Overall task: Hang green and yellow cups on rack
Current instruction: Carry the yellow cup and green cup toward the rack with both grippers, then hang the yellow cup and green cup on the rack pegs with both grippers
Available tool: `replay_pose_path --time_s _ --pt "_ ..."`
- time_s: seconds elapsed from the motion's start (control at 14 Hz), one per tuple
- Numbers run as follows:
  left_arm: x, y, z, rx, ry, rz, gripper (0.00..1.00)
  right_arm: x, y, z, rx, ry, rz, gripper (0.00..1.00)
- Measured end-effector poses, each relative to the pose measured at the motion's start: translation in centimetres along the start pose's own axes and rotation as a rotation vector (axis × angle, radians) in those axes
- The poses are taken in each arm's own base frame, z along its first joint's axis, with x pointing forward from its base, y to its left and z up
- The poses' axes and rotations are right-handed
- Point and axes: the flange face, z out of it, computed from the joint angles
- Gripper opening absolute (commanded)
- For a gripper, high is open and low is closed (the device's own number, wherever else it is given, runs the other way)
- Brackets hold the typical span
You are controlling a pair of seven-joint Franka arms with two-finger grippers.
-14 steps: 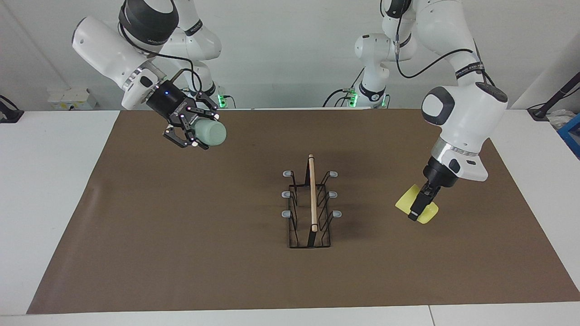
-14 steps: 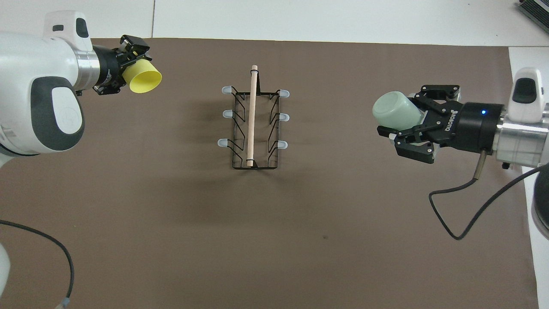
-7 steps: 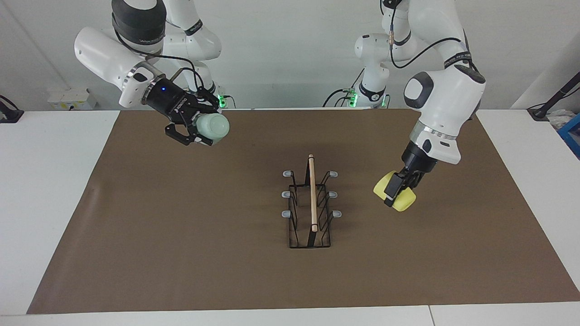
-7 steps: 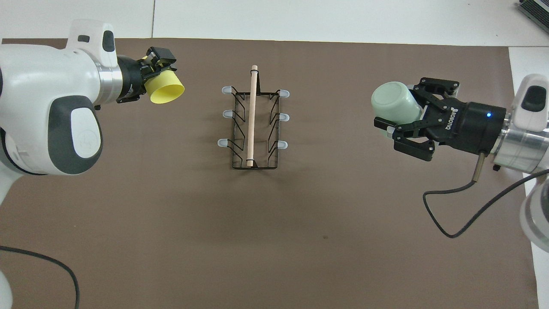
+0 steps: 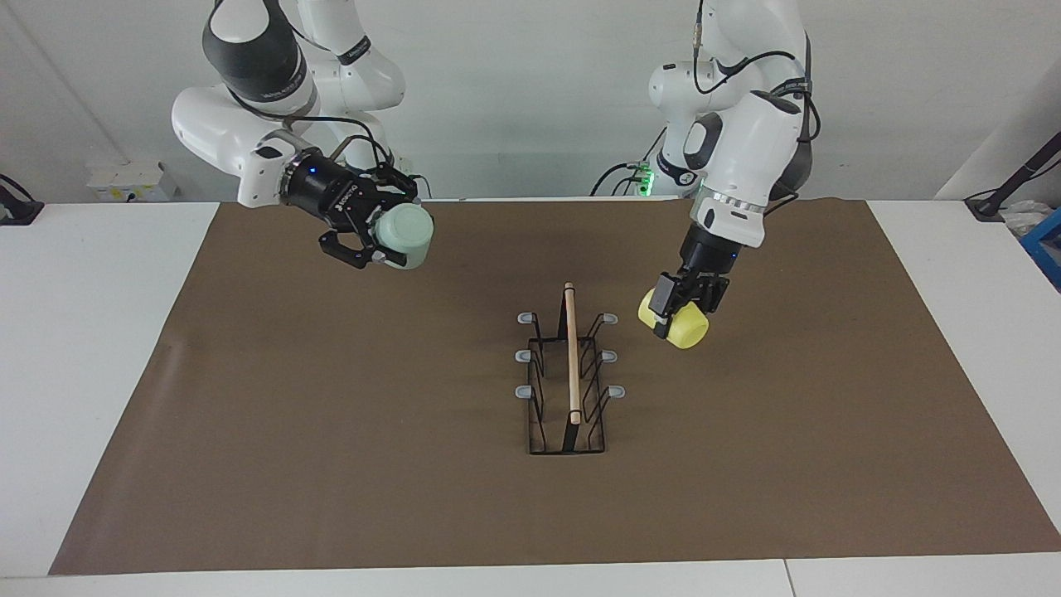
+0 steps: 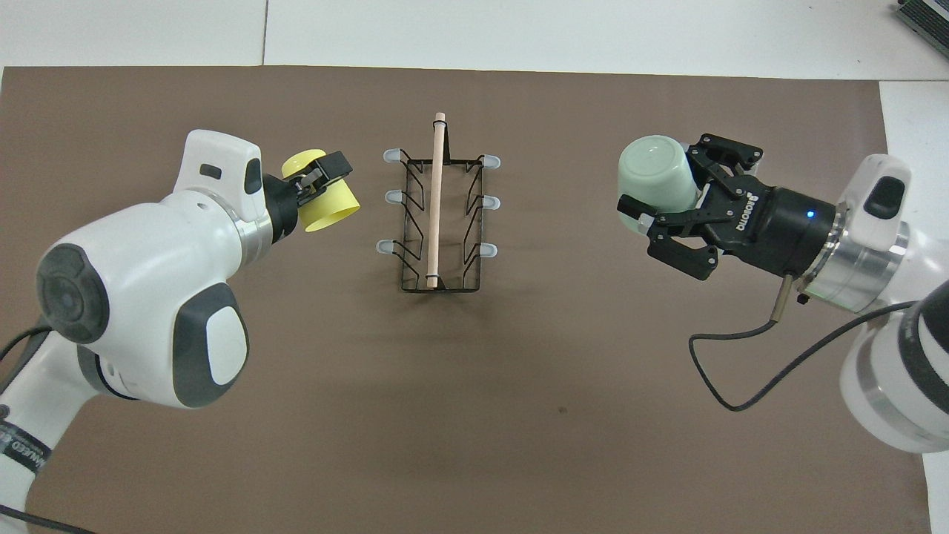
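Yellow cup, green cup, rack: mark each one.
yellow cup (image 5: pixel 686 329), facing view, on its side wall below the fingers.
green cup (image 6: pixel 652 178), overhead view, on its upturned base.
rack (image 5: pixel 571 352), facing view, on the wooden top rod.

rack (image 5: pixel 569 373) mid-mat (image 5: pixel 331 414), one held cup (image 5: pixel 675 322) aloft toward each end

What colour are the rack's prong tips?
Grey on the rack, clearest in the overhead view.

"ROBOTIQ" on right end effector (image 6: pixel 671 215) body; nothing else legible
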Motion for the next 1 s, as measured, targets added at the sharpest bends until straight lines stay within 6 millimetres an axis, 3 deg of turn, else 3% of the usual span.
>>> replay_pose_path --time_s 0.36,1.0 --pt "-3.2 -1.0 0.6 -0.047 0.085 0.044 0.0 -6.8 -2.6 5.1 -0.025 0.136 0.006 0.33" --pt "-6.1 -1.1 3.3 -0.093 0.115 0.104 0.0 -13.0 -4.9 10.9 -0.08 0.204 -0.006 0.29"
